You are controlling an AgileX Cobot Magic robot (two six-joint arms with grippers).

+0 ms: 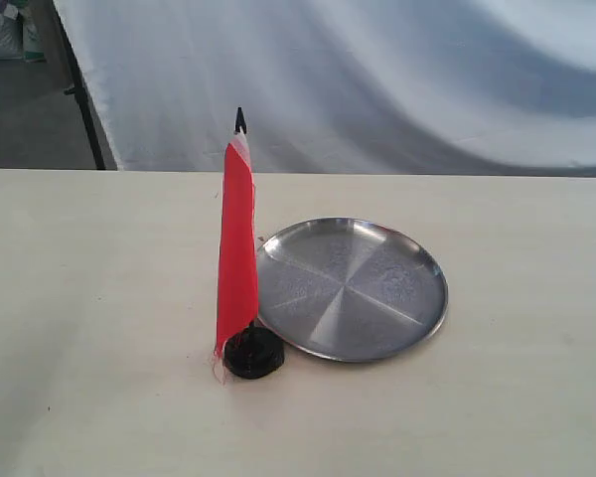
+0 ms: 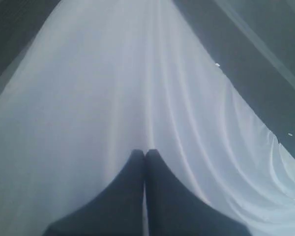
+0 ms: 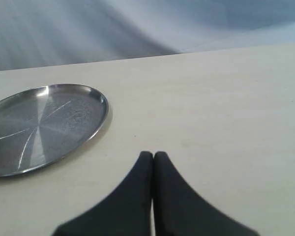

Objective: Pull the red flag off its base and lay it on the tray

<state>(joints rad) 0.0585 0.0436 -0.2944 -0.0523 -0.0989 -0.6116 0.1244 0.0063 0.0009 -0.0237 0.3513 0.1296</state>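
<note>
The red flag (image 1: 237,258) stands upright on its thin black stick, the pointed tip at the top, planted in the small black round base (image 1: 253,353) on the pale table. Just right of it, touching or nearly touching the base, lies the round silver tray (image 1: 353,288), bare inside; the right wrist view also shows the tray (image 3: 39,125). No gripper appears in the exterior view. My left gripper (image 2: 145,153) is shut, empty, facing white cloth. My right gripper (image 3: 153,155) is shut, empty, low over the table beside the tray.
A white draped cloth (image 1: 377,79) hangs behind the table's far edge (image 1: 427,172). A dark stand leg (image 1: 84,109) rises at the back left. Bare tabletop (image 1: 89,328) spreads left of the flag and right of the tray.
</note>
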